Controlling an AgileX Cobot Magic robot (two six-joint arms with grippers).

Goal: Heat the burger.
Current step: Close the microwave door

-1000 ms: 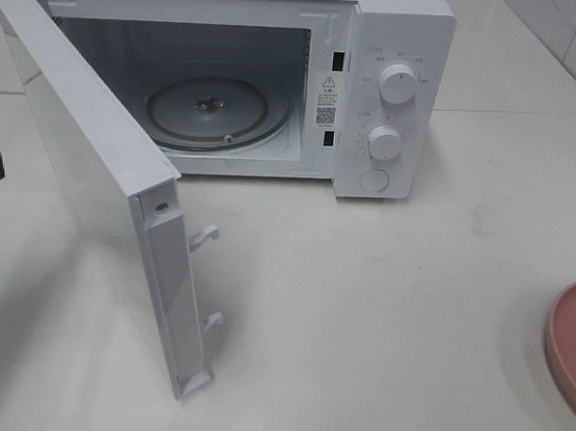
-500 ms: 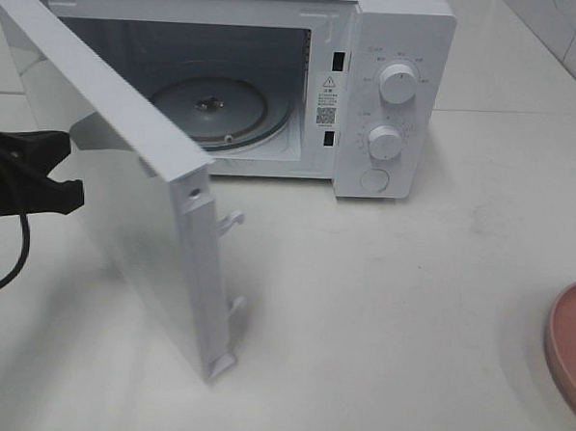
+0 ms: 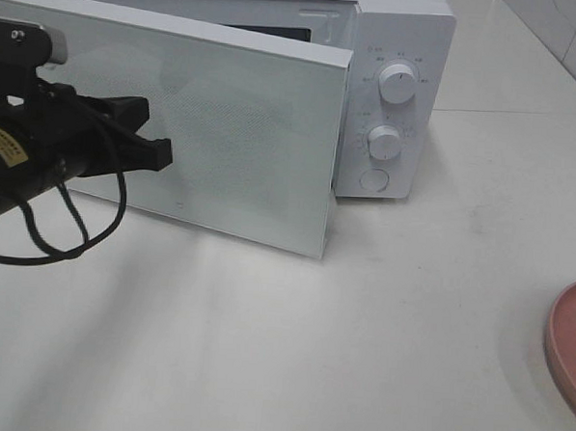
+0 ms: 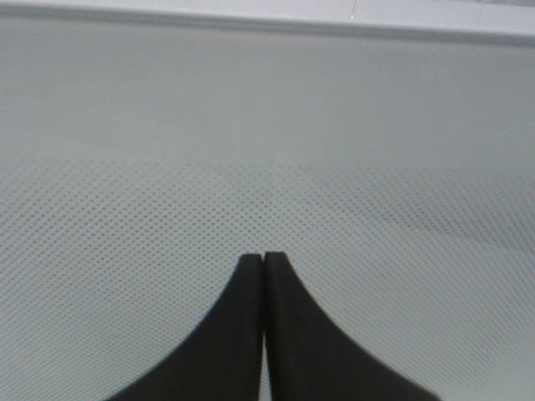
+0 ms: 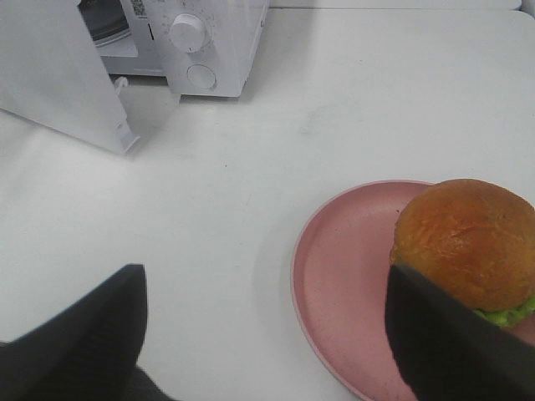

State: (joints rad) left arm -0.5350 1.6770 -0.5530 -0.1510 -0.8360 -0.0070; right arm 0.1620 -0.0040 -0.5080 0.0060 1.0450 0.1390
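The microwave (image 3: pixel 391 86) stands at the back of the white worktop (image 3: pixel 378 336). Its control panel carries two round white dials — upper dial (image 3: pixel 398 86) and lower dial (image 3: pixel 384 141) — with a round button (image 3: pixel 374 179) below them. Small grey markings ring the dials; they are too small to read. No brand name can be made out.

The microwave door (image 3: pixel 225 125) is swung most of the way towards the cabinet but not latched: its free edge stands out from the front, just beside the control panel, and a narrow strip of the cavity shows above its top edge. The door face carries a fine dotted mesh pattern.

The left gripper (image 3: pixel 156 151) is at the outer face of the door, on its hinge half. In the left wrist view its fingers (image 4: pixel 242 334) are pressed together with nothing between them, tips at the mesh surface. A yellow label (image 3: pixel 2 145) is on the left arm body; its print is unreadable. A black cable (image 3: pixel 65 223) loops beneath the arm.

The burger (image 5: pixel 464 242) sits on the pink plate (image 5: pixel 351 276) at the right edge of the worktop, well apart from the microwave. The right gripper (image 5: pixel 267 334) hovers near the plate — fingers spread wide, empty. The door stands between the burger and the cavity.
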